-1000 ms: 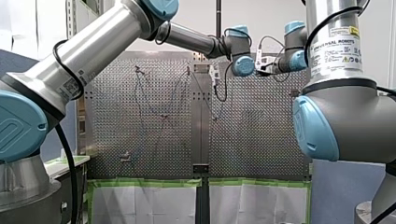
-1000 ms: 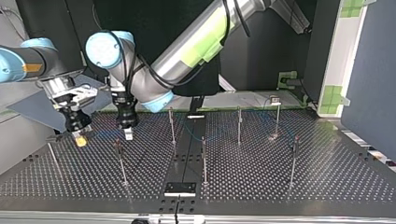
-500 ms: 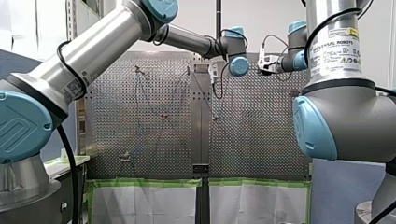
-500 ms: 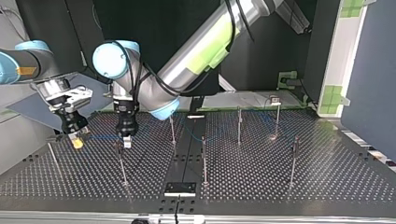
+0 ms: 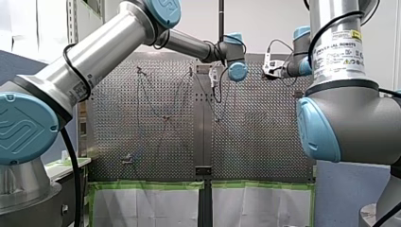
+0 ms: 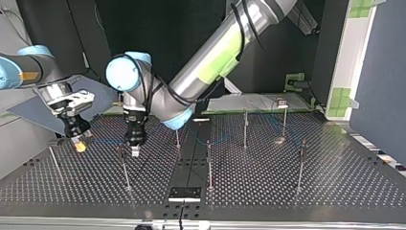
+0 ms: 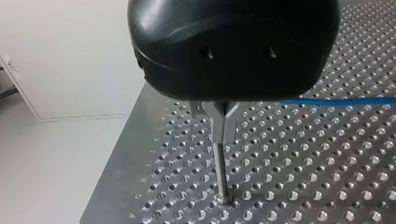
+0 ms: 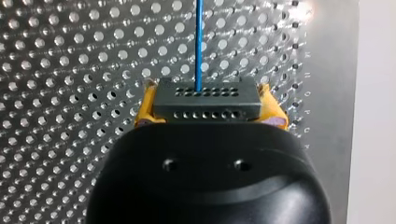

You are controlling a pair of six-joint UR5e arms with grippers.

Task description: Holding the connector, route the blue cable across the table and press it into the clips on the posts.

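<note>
Between my right gripper's (image 8: 208, 106) yellow pads (image 8: 145, 111) sits the connector (image 8: 205, 99), clamped — rigid, the place to hold; the blue cable (image 8: 199, 42) looks thin, limp — keep it taut.

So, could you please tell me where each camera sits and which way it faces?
Front: behind and above the shoulders, looking over the table; left arm at its left, right arm at its right.
Top: across the table, facing the arms; right gripper at its left, left gripper right of it.
Left wrist: on the left arm, looking down at a post; its black gripper body shows.
Right wrist: on the right arm, looking onto the table; yellow pads clamp the connector.
Shared: both wrist views show the cable.
</note>
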